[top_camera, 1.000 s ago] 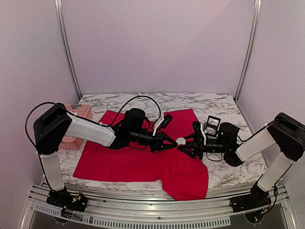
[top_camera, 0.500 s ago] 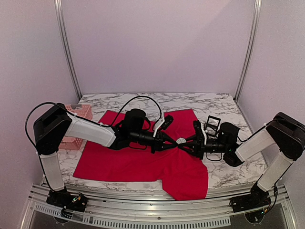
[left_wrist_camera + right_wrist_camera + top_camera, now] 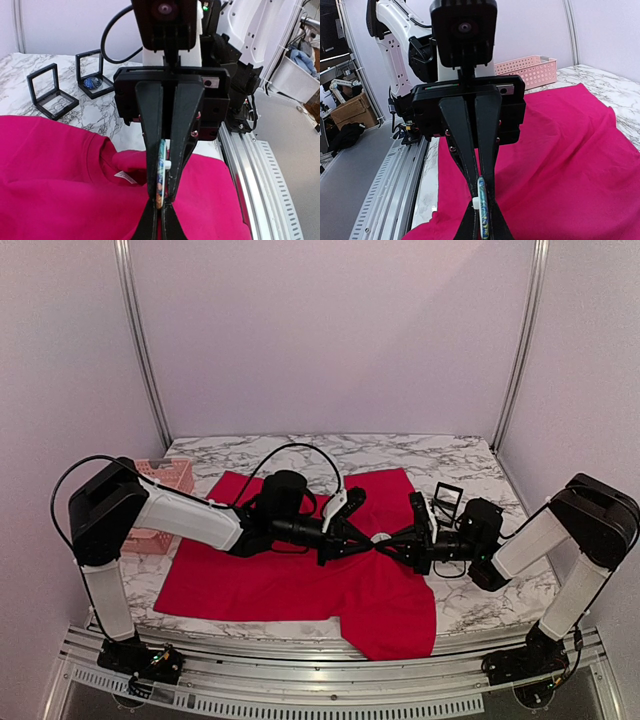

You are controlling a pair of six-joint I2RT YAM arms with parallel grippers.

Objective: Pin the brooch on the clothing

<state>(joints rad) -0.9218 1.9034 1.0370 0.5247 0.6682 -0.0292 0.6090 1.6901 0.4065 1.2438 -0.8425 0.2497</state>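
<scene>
Brooch (image 3: pixel 381 538): mid-table, over the red T-shirt (image 3: pixel 280 585) near its collar | left gripper (image 3: pixel 368 540): clenched on it from the left | right gripper (image 3: pixel 393 541): clenched on it from the right | T-shirt: spread on marble table (image 3: pixel 470 455) | pink basket (image 3: pixel 165 475): far left

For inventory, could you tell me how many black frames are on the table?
2 frames, both on the marble past the shirt: one looks empty, one holds something blue. More may be hidden.
</scene>
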